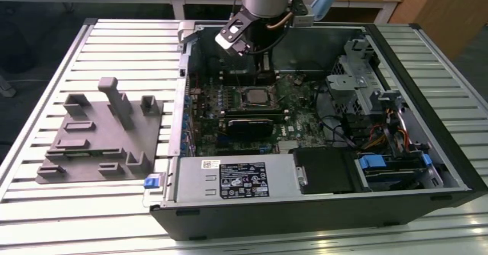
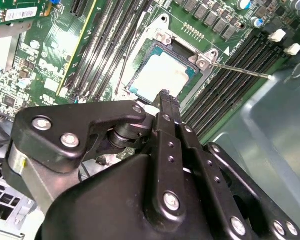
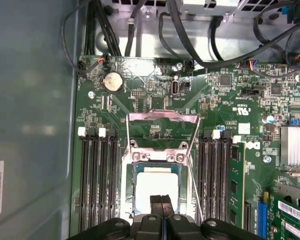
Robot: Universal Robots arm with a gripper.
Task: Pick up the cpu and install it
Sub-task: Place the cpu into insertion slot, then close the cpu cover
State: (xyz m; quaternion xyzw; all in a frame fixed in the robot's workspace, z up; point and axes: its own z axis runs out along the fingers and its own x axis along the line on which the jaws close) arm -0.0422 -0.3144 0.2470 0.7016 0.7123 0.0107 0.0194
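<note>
First wrist view shows the cpu (image 3: 155, 181) lying flat in the socket (image 3: 134, 172). The gripper (image 3: 161, 199) hangs over its edge, fingers pressed together on nothing; whether the tips touch the lid I cannot tell. I judge the placing step done, but the install is not locked. The load plate (image 3: 162, 116) stands flipped open, and a lever (image 2: 240, 70) is swung out in the second wrist view. Finishing would call for bringing the plate down without shifting the chip. Count: one cpu, one socket, one plate, two levers, one gripper, and two banks of memory slots (image 3: 97, 170) flanking the socket.
</note>
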